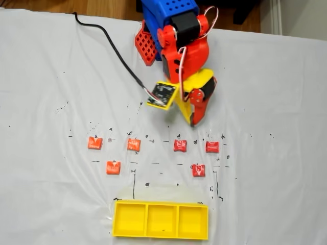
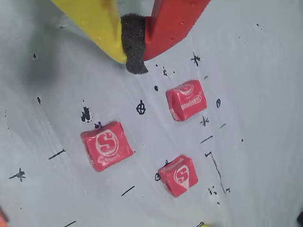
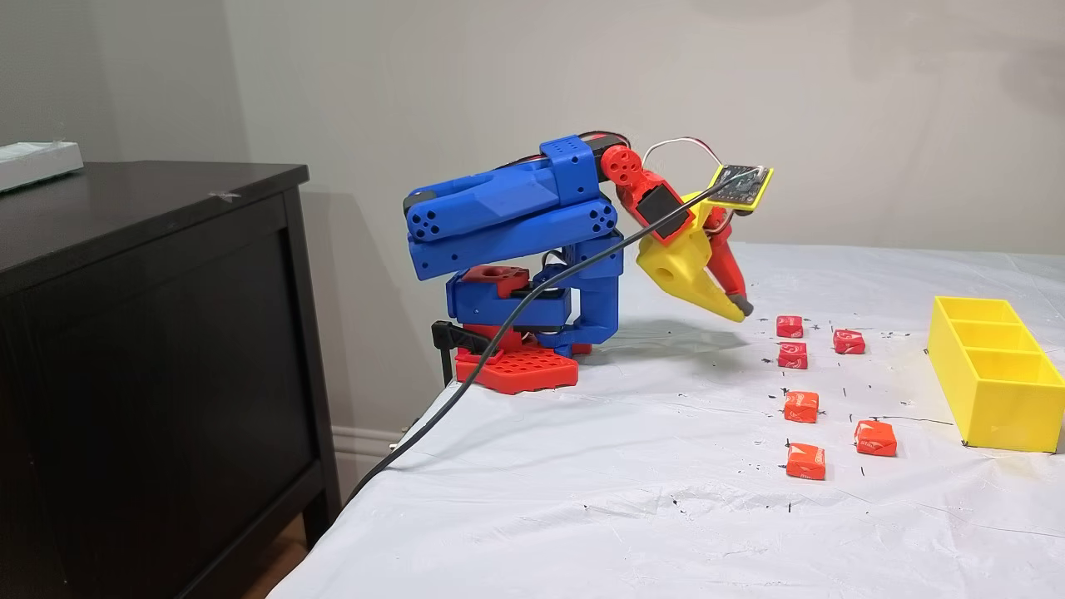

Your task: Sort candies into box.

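Six candies (image 1: pixel 134 144) overhead, three (image 2: pixel 106 145) under closed hand (image 2: pixel 136 66).

The gripper (image 1: pixel 192 121) hung above the white sheet (image 1: pixel 46 102) with jaws closed on nothing, bare cloth beneath it and the nearest candies (image 1: pixel 180 145) just ahead of the tips. Six candies lay well apart from one another in two loose rows, with open cloth between them on every side; the wrist view showed three (image 2: pixel 106 145) with wide gaps around each. The box (image 1: pixel 114 223) stood beyond the candies, its three compartments open from above, while the black cable (image 1: pixel 115 51) lay behind, beside the base.
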Robot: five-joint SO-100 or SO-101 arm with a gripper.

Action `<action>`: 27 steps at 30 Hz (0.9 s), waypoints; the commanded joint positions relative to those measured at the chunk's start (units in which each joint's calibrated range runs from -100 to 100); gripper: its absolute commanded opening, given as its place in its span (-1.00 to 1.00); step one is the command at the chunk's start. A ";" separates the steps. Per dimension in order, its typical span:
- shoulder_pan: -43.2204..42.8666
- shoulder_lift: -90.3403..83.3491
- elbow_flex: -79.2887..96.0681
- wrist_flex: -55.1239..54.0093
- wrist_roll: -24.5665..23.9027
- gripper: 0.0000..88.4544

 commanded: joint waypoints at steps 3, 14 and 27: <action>2.46 -0.67 -2.87 1.20 -2.15 -1.00; 2.82 -0.67 -9.06 -3.55 -7.37 -1.00; 2.91 -0.25 -20.53 2.68 -9.72 -1.00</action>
